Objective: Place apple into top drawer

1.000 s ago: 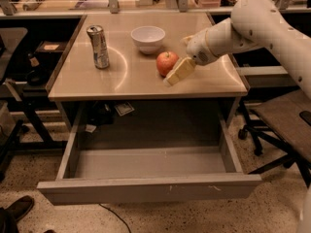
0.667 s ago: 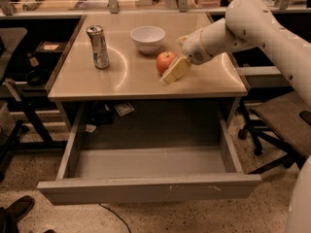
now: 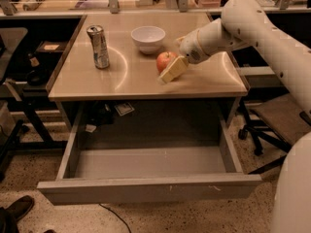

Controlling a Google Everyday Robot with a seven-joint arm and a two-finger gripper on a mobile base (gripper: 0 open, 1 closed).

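Observation:
The red-orange apple (image 3: pixel 164 60) sits on the tan tabletop (image 3: pixel 126 76), just in front of the white bowl. My gripper (image 3: pixel 171 70) reaches in from the right on the white arm, and its cream-coloured finger (image 3: pixel 173 70) lies against the apple's right front side. The top drawer (image 3: pixel 150 187) is pulled wide open below the table's front edge; its grey inside (image 3: pixel 146 161) holds a dark object and small white cards at the back left, and the flat front panel carries small white scuffs.
A white bowl (image 3: pixel 148 38) stands behind the apple. A silver can (image 3: pixel 98 46) stands upright at the table's left. A dark office chair (image 3: pixel 272 120) is to the right, black frames and shelving to the left, and a shoe (image 3: pixel 17 208) at the bottom left.
My gripper has moved left and closer in along the apple. The apple, bowl, can and drawer have stayed where they were.

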